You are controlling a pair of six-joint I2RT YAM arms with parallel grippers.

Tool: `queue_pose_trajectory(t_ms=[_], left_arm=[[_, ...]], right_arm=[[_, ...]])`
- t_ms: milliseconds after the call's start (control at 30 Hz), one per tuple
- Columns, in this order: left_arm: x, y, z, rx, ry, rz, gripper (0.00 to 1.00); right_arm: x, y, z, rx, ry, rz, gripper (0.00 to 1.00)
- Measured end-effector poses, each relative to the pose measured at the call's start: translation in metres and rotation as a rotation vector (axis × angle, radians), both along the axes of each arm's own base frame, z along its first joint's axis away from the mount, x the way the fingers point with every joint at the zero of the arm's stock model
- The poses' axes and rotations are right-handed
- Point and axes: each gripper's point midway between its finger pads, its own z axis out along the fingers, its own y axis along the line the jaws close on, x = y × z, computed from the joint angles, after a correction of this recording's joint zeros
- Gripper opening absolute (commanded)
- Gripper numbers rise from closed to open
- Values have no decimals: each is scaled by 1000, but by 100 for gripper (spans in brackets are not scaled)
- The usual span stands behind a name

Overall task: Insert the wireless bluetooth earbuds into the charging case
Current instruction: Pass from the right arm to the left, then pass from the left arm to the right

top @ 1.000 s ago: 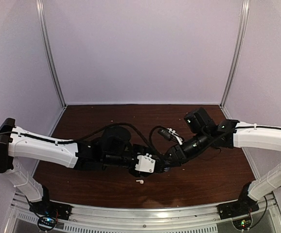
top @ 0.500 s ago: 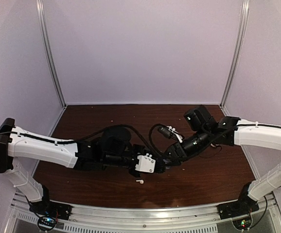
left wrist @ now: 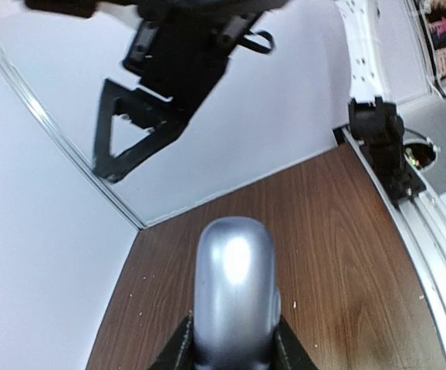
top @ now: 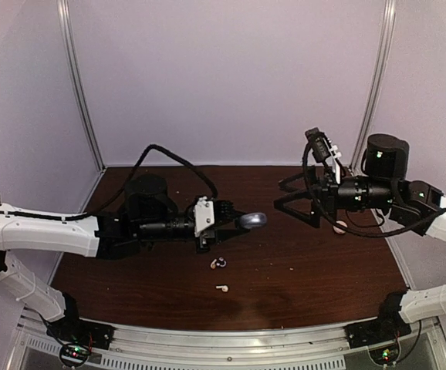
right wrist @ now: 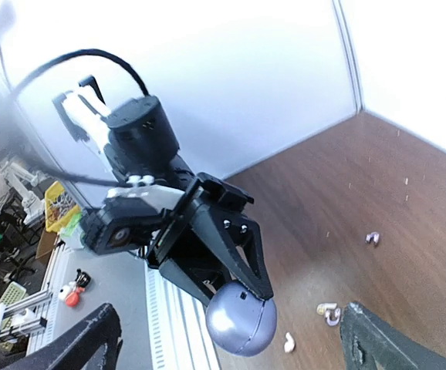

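Left gripper (top: 242,222) is clamped on the case (top: 254,220) and holds it above the table (top: 346,270). The case lid looks shut, but the view is poor. Right gripper (top: 278,196) is spread wide and empty. Earbuds (top: 219,263) lie loose on the table below the case. None are seated, so all insertion is left to do.

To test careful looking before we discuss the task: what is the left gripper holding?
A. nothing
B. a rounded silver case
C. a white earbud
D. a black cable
B: the left gripper is closed on the silver case, held up off the table, while a white earbud lies loose on the wood.
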Motion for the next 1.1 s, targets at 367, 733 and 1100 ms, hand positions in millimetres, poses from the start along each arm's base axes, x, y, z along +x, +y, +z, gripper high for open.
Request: queue_pose_trajectory(t_ms=[367, 733, 1100], left_arm=[[-16, 20, 98, -387, 163, -160, 18], [-29, 32, 132, -557, 261, -263, 20], [-28, 28, 132, -601, 327, -298, 20]], right_arm=[[1, 3, 49, 218, -228, 0, 69], [-27, 23, 76, 337, -329, 110, 57], [-36, 46, 77, 326, -385, 152, 45]])
